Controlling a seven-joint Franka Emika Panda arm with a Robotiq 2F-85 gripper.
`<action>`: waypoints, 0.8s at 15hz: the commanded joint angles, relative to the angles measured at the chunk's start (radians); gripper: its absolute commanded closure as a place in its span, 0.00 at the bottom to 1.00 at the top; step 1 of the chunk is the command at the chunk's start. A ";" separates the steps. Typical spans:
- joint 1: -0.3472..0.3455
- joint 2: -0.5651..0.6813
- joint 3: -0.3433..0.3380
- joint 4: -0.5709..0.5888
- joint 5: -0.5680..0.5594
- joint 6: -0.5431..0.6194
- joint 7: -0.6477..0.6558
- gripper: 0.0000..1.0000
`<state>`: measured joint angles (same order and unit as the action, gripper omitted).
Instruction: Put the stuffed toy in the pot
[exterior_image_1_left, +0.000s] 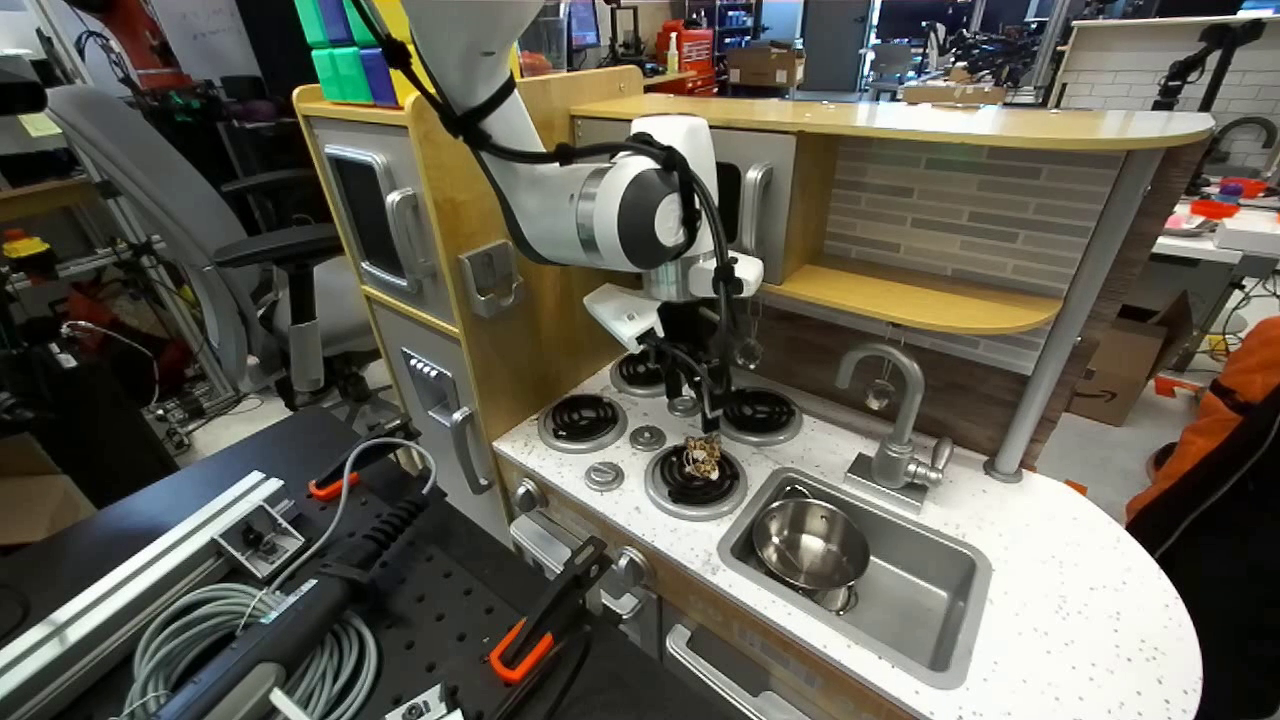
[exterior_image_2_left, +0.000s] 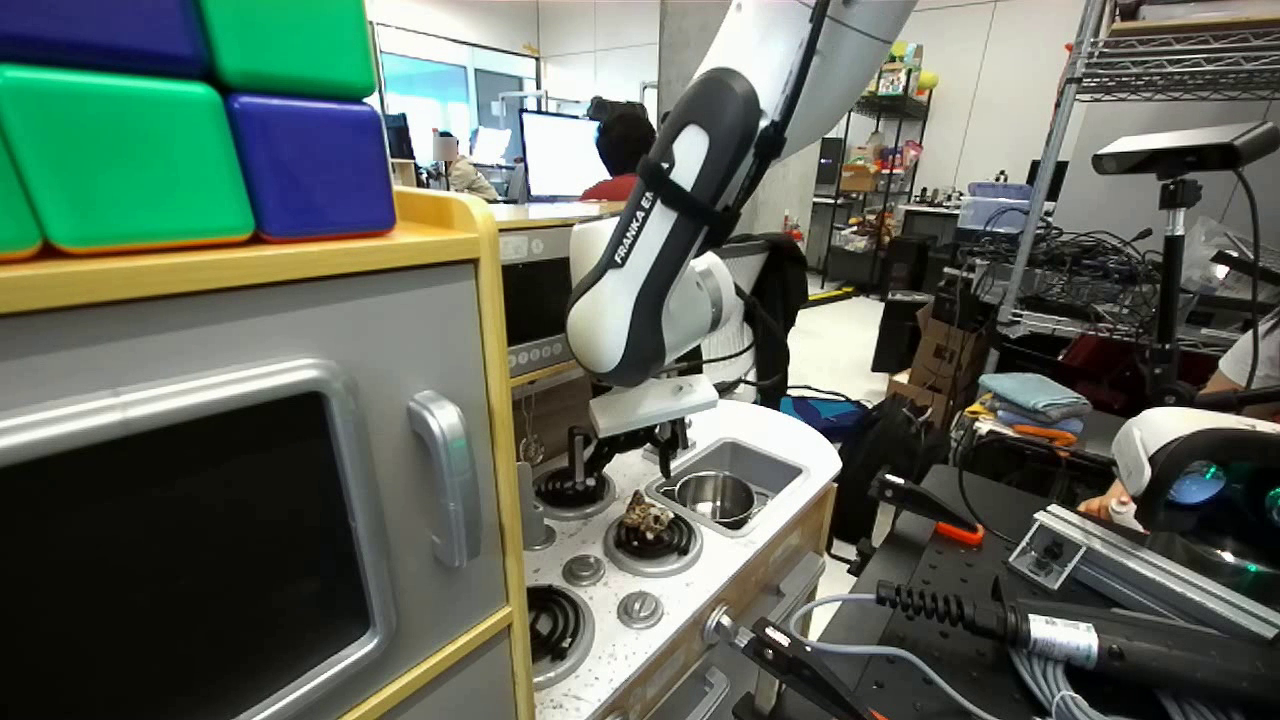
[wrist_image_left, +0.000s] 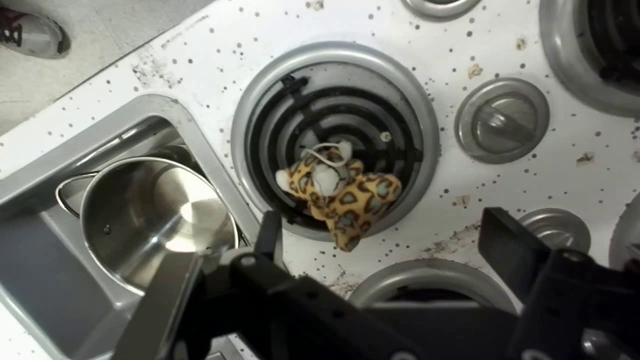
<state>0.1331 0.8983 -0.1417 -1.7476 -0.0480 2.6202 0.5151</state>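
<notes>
The stuffed toy, a small yellow leopard-spotted plush with white patches, lies on a front black burner in both exterior views (exterior_image_1_left: 703, 457) (exterior_image_2_left: 648, 516) and in the wrist view (wrist_image_left: 350, 197). The shiny silver pot (exterior_image_1_left: 810, 545) (exterior_image_2_left: 715, 497) stands upright in the grey sink basin (exterior_image_1_left: 965, 645); its inside looks empty in the wrist view (wrist_image_left: 155, 220). My gripper (exterior_image_1_left: 692, 405) (exterior_image_2_left: 621, 462) is open and empty above the stove, higher than the toy and toward the back burners. In the wrist view the fingertips (wrist_image_left: 382, 220) are wide apart, with the toy beyond them, nearer the left finger.
A grey faucet (exterior_image_1_left: 900, 410) rises behind the sink. A wooden shelf (exterior_image_1_left: 920, 300) and upper cabinet stand behind the stove. A tall wooden cabinet (exterior_image_1_left: 550, 300) borders the burners. Stove knobs (wrist_image_left: 502, 120) sit between burners. A black table (exterior_image_1_left: 470, 600) with cables and clamps is in front.
</notes>
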 joint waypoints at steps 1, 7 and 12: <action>0.036 0.095 -0.038 0.131 0.026 -0.048 0.031 0.00; 0.019 0.147 -0.053 0.174 0.028 -0.110 0.029 0.00; 0.009 0.173 -0.050 0.211 0.030 -0.155 0.029 0.31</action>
<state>0.1425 1.0372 -0.1873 -1.5993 -0.0452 2.5131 0.5435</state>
